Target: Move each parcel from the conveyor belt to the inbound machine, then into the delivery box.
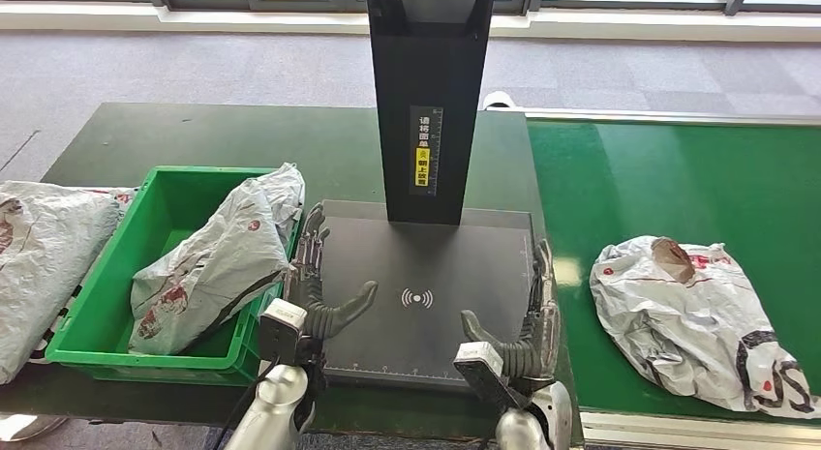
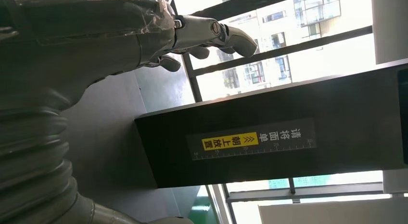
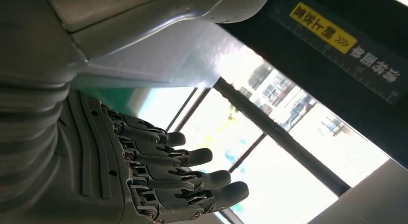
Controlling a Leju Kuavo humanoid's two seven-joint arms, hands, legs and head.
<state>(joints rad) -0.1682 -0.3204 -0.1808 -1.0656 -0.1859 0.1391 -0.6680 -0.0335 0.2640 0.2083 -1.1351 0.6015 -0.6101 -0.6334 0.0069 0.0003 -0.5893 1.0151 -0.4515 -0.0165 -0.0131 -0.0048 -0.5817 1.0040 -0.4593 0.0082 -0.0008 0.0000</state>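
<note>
**Empty hands at the scanner, one parcel waiting on the belt**

Nearest to view, both hands hover over the front corners of the inbound machine's plate (image 1: 426,285), each with fingers spread, thumb turned inward, and nothing held: the left hand (image 1: 315,281) by the plate's left edge, the right hand (image 1: 531,319) by its right edge. The plate itself is bare under the black post (image 1: 426,102).

One parcel (image 1: 218,261), a crumpled grey-white bag, lies in the green delivery box (image 1: 97,334) but leans over the box's right wall, close to the left hand. Another bagged parcel (image 1: 692,319) lies flat on the green conveyor belt (image 1: 678,179), well to the right of the right hand. More grey bags (image 1: 44,261) sit outside the box on the left.

From where I stand, the risks look like these. The belt parcel is soft and slack, so a reach across by the right hand may pinch only loose film and let the load sag or slip off. The leaning parcel in the box could be nudged out if the left hand swings wide. And a bag set down crumpled on the plate may hide its label.
</note>
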